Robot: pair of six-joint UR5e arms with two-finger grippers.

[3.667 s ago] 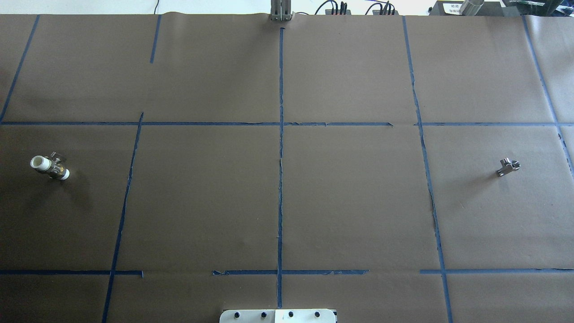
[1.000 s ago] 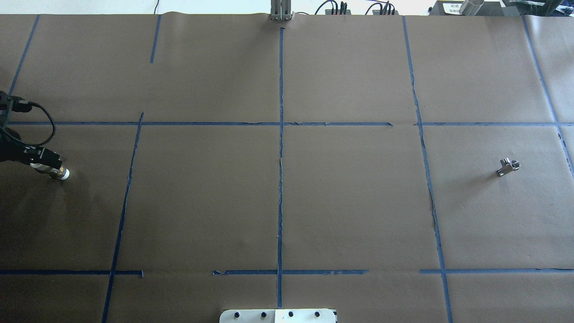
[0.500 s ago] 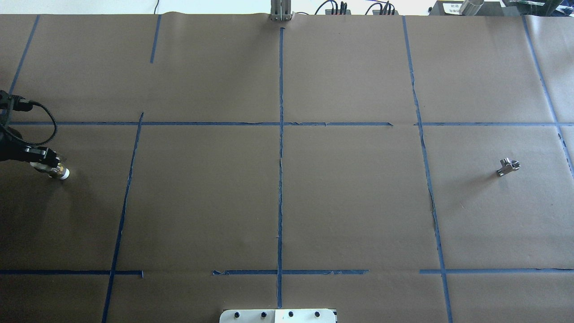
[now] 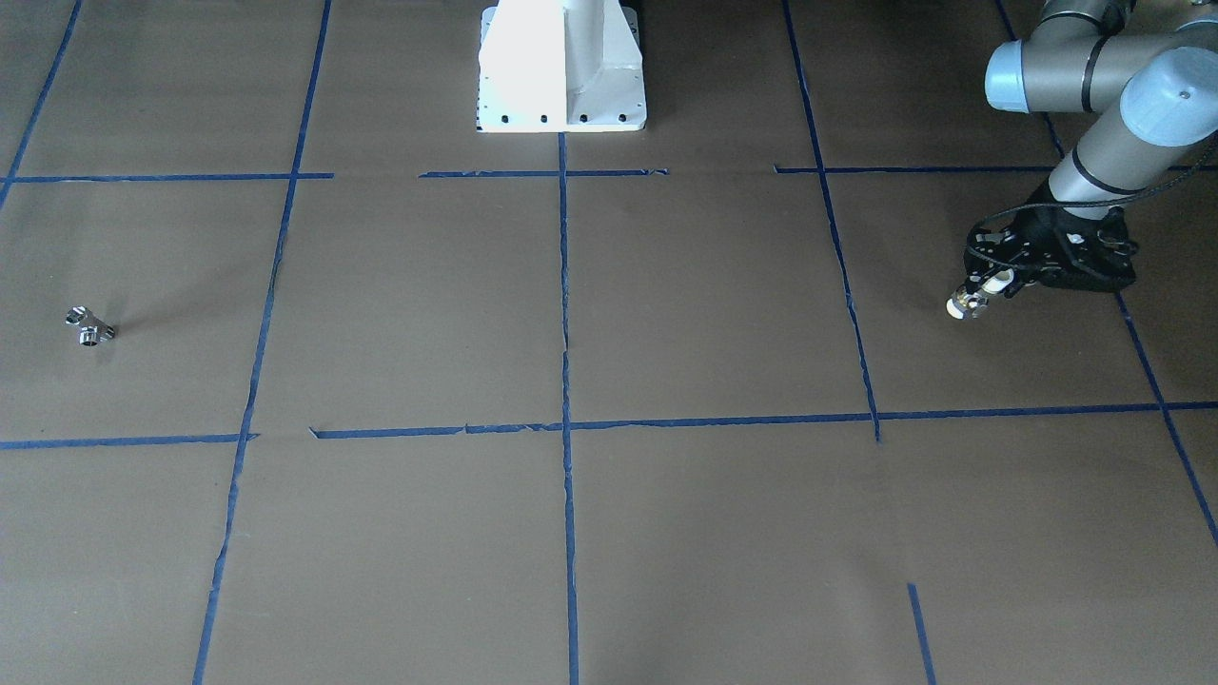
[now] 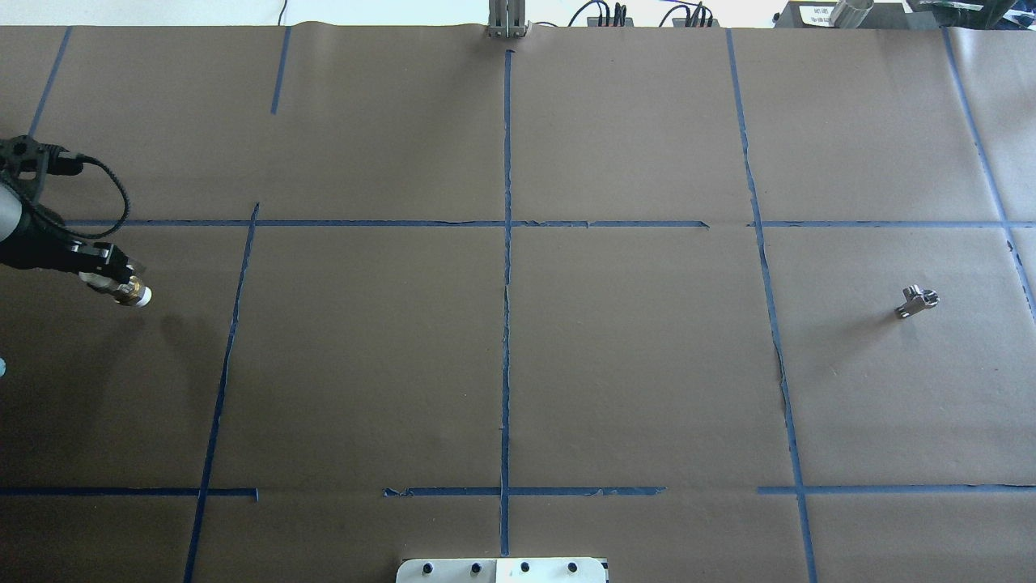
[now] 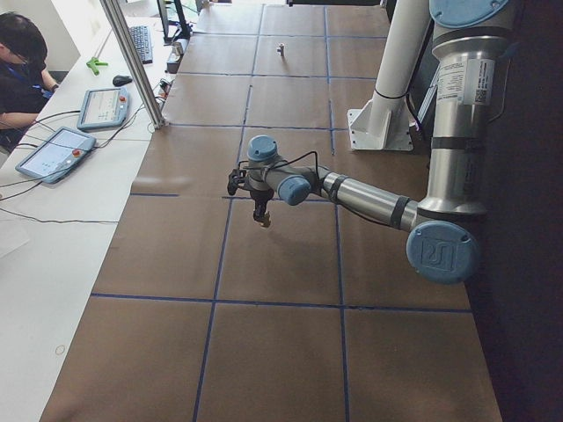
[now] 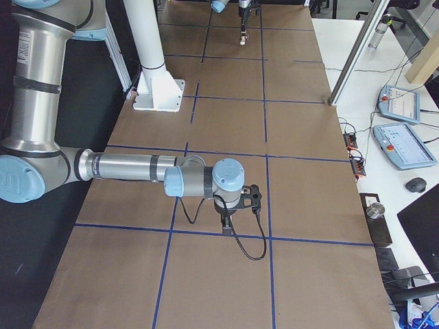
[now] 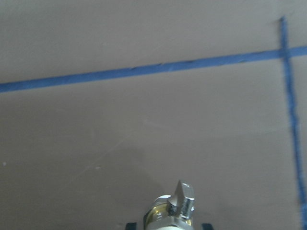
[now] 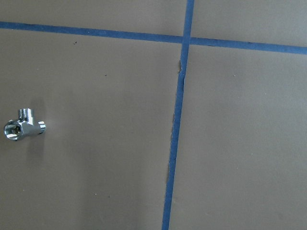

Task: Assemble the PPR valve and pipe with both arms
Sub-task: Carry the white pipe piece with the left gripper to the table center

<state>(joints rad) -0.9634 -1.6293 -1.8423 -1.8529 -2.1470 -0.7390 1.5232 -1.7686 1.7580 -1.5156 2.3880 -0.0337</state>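
Observation:
My left gripper [image 5: 113,279] is shut on the PPR valve [image 5: 132,292] and holds it above the table at the far left; its shadow lies apart on the paper. The valve's white end and metal band stick out past the fingers in the front view [image 4: 972,299], and its metal handle shows in the left wrist view [image 8: 178,203]. The pipe [image 5: 917,301], a small silver branched fitting, lies alone on the table at the far right. It also shows in the right wrist view [image 9: 23,127]. My right gripper [image 7: 230,221] shows only in the exterior right view, so I cannot tell whether it is open or shut.
Brown paper with blue tape lines [image 5: 507,324] covers the table. The white pedestal base [image 4: 561,67] stands at the robot's edge. An aluminium post [image 6: 132,61] and a desk with tablets [image 6: 53,151] and a seated person [image 6: 18,53] are on the far side.
My left gripper came in from the left, shut on the valve, lifted it off the table and carried it a little to the right. The pipe has not moved.

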